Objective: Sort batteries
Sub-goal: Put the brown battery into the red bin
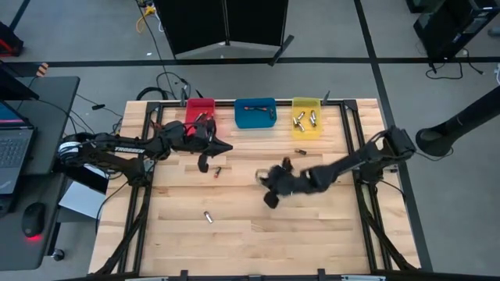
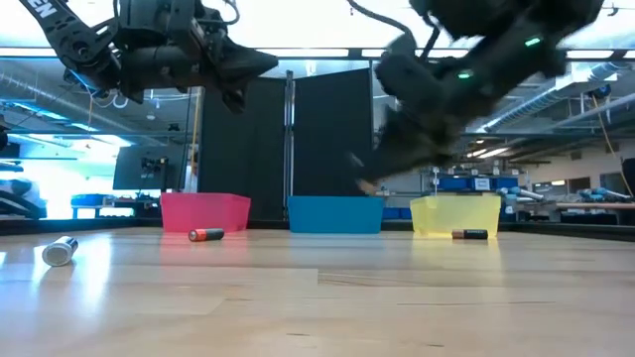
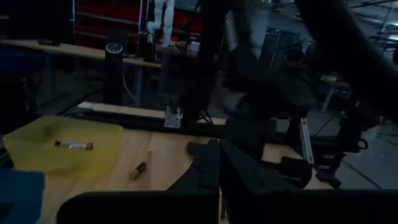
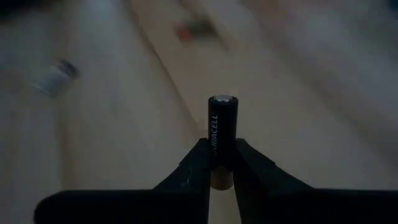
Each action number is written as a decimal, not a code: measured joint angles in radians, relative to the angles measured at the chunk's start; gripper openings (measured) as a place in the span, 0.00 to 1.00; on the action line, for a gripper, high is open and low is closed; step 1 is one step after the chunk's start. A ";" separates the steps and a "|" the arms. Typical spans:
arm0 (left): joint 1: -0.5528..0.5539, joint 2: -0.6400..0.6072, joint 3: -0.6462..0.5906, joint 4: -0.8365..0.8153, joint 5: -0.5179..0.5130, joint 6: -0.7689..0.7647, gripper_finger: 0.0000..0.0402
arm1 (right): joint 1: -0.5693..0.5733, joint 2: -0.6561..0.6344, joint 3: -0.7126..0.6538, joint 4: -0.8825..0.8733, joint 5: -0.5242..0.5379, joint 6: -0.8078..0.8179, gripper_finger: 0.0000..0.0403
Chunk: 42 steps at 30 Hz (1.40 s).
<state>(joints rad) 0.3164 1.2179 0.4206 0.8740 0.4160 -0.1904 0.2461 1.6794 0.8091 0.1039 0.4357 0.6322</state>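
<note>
— Where are your grippers?

— My right gripper (image 4: 221, 163) is over the middle of the wooden table (image 1: 312, 234), and its two fingers (image 4: 189, 168) are clamped on a black Duracell battery (image 4: 222, 134), which stands out straight between them, silver end outward. My left gripper (image 3: 219, 163) hangs near the red bin (image 1: 200, 109), above the table; its fingers are pressed together with nothing between them.

— And the other batteries?

— A silvery cell (image 1: 208, 216) lies alone on the near part of the table; in the low view it is the one at the far left (image 2: 61, 251). An orange-banded battery (image 1: 218, 170) lies just beside my left gripper, on the boards in front of the red bin. A dark battery (image 1: 299, 149) lies on the table just in front of the yellow bin (image 1: 306, 117).

— What is in the bins?

— The yellow bin holds several batteries (image 1: 300, 119); my left wrist view shows one of them lying in it (image 3: 73, 145). The blue bin (image 1: 255, 114) has a small item near its right end that I cannot make out. The red bin has something at its front edge, partly under my left arm, and I cannot tell what it is.

— How do the bins stand?

— In a row along the far edge: red, blue, yellow, left to right.
</note>
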 joint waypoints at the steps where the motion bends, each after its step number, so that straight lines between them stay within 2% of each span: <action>1: -0.003 0.000 0.000 0.009 0.000 0.001 0.03 | -0.032 0.000 -0.022 0.118 -0.046 -0.103 0.13; 4: -0.008 0.000 0.000 0.029 0.000 0.005 0.04 | -0.122 0.000 -0.077 0.440 -0.175 -0.345 0.13; 6: -0.011 0.000 0.000 0.034 0.000 0.006 0.07 | -0.173 -0.002 -0.089 0.544 -0.237 -0.433 0.13; 10: -0.031 0.009 0.005 0.023 0.000 0.025 0.14 | -0.258 -0.002 -0.076 0.596 -0.347 -0.527 0.13; 15: -0.090 0.061 0.031 0.019 -0.021 0.026 0.25 | -0.301 -0.002 -0.062 0.642 -0.458 -0.582 0.13; 19: -0.115 0.092 0.047 0.019 -0.109 0.028 0.33 | -0.303 -0.002 -0.057 0.648 -0.467 -0.606 0.13; 24: -0.132 0.107 0.049 0.019 -0.130 0.024 0.39 | -0.300 -0.002 -0.057 0.690 -0.463 -0.637 0.13; 34: -0.182 0.118 0.055 0.015 -0.200 0.056 0.40 | -0.287 -0.002 -0.057 0.739 -0.458 -0.660 0.13; 42: -0.195 0.185 0.118 0.014 -0.194 0.055 0.40 | -0.278 -0.002 -0.057 0.741 -0.458 -0.662 0.13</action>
<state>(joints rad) 0.1212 1.4033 0.5388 0.8879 0.2218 -0.1352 -0.0322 1.6772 0.7517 0.8445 -0.0223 -0.0299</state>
